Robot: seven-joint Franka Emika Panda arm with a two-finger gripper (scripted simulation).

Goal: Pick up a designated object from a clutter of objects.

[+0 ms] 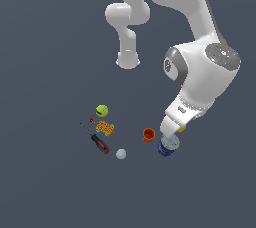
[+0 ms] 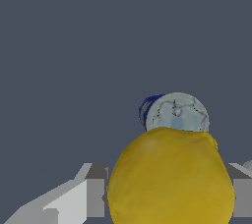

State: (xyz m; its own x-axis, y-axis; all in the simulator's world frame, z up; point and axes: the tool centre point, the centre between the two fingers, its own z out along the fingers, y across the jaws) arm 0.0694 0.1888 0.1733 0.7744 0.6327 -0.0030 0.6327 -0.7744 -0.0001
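Pincer [image 2: 170, 191] fingers bracket the yellow lump [image 2: 171, 176] on both sides, pinching it. In the exterior view, only a yellow sliver shows under the wrist, just above the blue can [image 1: 168, 146]. An orange cup [image 1: 148, 135] stands just beside the can. Well apart toward the exterior view's left lie the grey-white ball [image 1: 120, 154], screwdriver [image 1: 98, 142], orange patterned block [image 1: 105, 128] and yellow-green ball [image 1: 102, 110]. Open floor surrounds the clutter.

cup [image 1: 148, 135] just beside can [image 1: 168, 146] (screwdriver [image 1: 98, 142] well apart)
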